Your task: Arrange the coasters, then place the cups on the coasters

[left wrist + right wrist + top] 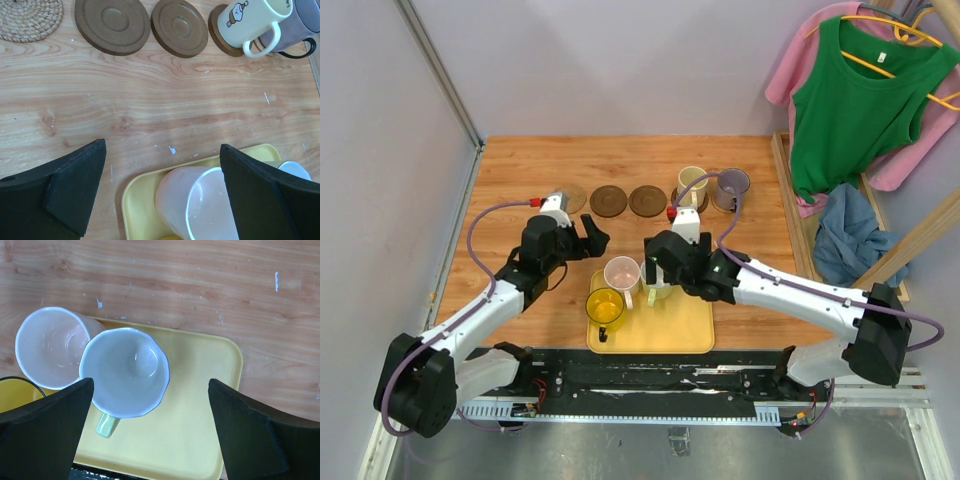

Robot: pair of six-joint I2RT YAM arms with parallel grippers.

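We see both claws released. Left claw (162, 145) hangs over bare tabletop (150, 100). Right claw (147, 387) is spread above pale green cup (125, 372) on yellow tray (200, 405), frame centre, pink cup (47, 347) touching at its left. Cream cup (250, 22) sits on brown coaster (220, 37), upper right.

A robotics lab test cell, dressed with household props. 2 white-and-black robot arms, the left arm (470, 310) and the right arm (800, 290), are bolted to a black metal rail (690, 375) at the near edge of a wooden table (520, 170). Purple cables (480, 225) loop along them. Plain pale partition walls (620, 60) box the table in. On it sit cups (693, 182), round coasters (609, 200) and a yellow tray (690, 325). At right, a green tank top (860, 100) and a pink shirt (910, 160) hang on yellow hangers (880, 62) by a wooden rack (910, 240).
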